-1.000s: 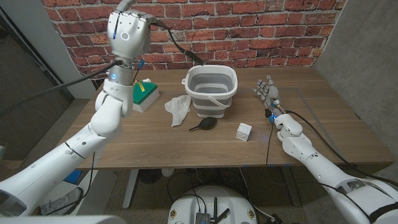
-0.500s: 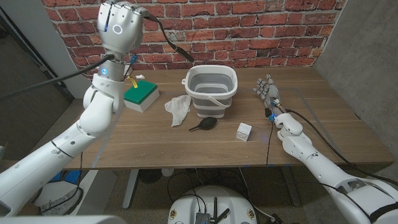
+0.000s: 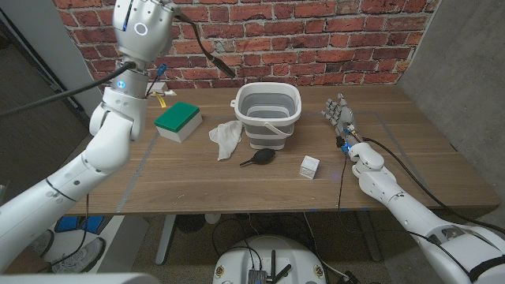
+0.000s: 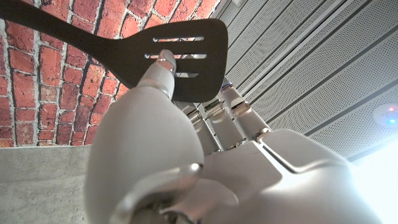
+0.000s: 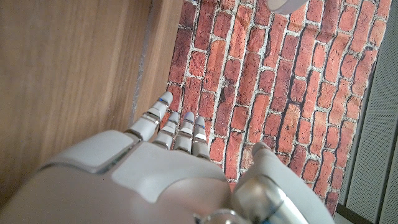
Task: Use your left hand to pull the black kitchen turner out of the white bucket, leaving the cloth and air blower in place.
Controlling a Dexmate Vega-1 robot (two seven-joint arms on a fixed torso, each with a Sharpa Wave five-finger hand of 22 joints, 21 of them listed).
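On wooden table (image 3: 237, 185) (brick wall (image 3: 316, 31) behind) | left hand (image 3: 140, 25) fingers hold turner (image 3: 207, 46) | right hand (image 3: 339, 117) fingers apart

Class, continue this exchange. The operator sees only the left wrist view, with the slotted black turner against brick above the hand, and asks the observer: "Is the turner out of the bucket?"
Observer: Yes. In the head view the left hand holds the black turner high, its lower end above the white bucket.
Operator: Where is the cloth?
Observer: The cloth lies on the table beside the bucket, on the robot's left of it.
Operator: And the blower?
Observer: The air blower lies on the table in front of the bucket.
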